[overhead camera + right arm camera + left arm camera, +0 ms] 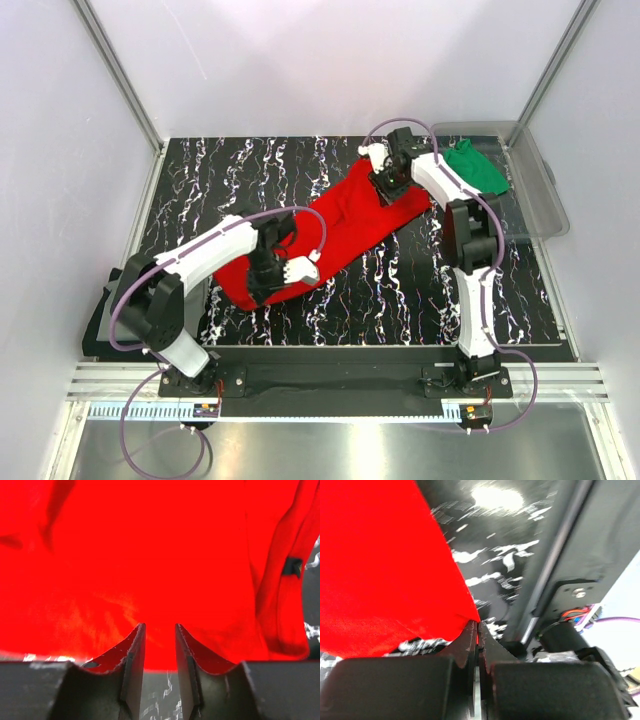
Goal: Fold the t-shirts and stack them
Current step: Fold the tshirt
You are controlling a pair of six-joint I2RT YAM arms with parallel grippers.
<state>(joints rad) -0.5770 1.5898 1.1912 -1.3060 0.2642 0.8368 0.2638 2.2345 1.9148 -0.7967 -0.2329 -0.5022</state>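
Note:
The red t-shirt (340, 225) lies stretched out in a long diagonal band on the black marbled table (400, 290). My left gripper (265, 290) is at its near left end, and the left wrist view shows the gripper (478, 624) shut on a corner of the red cloth (380, 565). My right gripper (385, 185) is at the shirt's far right end. In the right wrist view it (160, 626) stands a narrow gap apart, tips over the edge of the red cloth (160, 555), with table showing between the fingers. The green t-shirt (478, 168) lies in the bin.
A clear plastic bin (545, 200) stands at the far right of the table. A dark grey cloth (100, 318) lies on the table's near left corner by the left arm. A metal rail (330, 385) runs along the near edge.

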